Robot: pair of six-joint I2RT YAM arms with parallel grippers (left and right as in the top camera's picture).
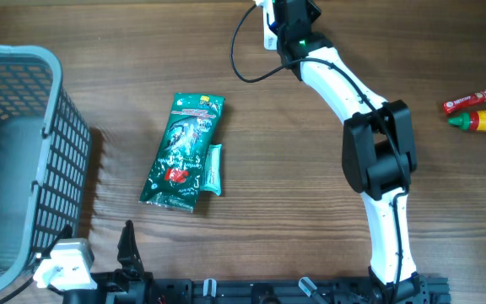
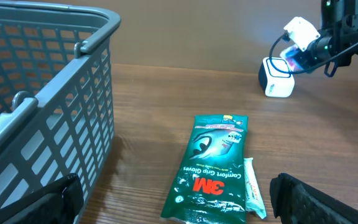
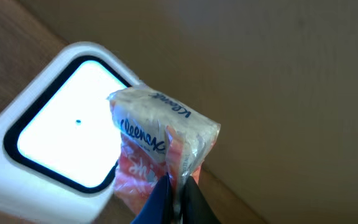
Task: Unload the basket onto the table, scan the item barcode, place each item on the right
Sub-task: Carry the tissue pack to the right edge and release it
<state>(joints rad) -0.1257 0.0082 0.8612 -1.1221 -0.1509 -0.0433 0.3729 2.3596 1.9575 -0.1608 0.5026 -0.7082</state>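
**Tissue pack is up at the scanner**

From above: the right arm (image 1: 344,84) stretches to the far edge of the table. A green glove pack (image 1: 184,152) lies mid-table, near a grey basket (image 1: 57,93).

Left wrist cam: the left claw (image 2: 174,186) is raised, spread wide and empty, facing the glove pack. The white scanner (image 2: 277,81) is way off at the back.

Right wrist cam: the right claw (image 3: 178,186) is pinched tight on a tissue pack (image 3: 160,143), held just in front of the scanner's lit window.
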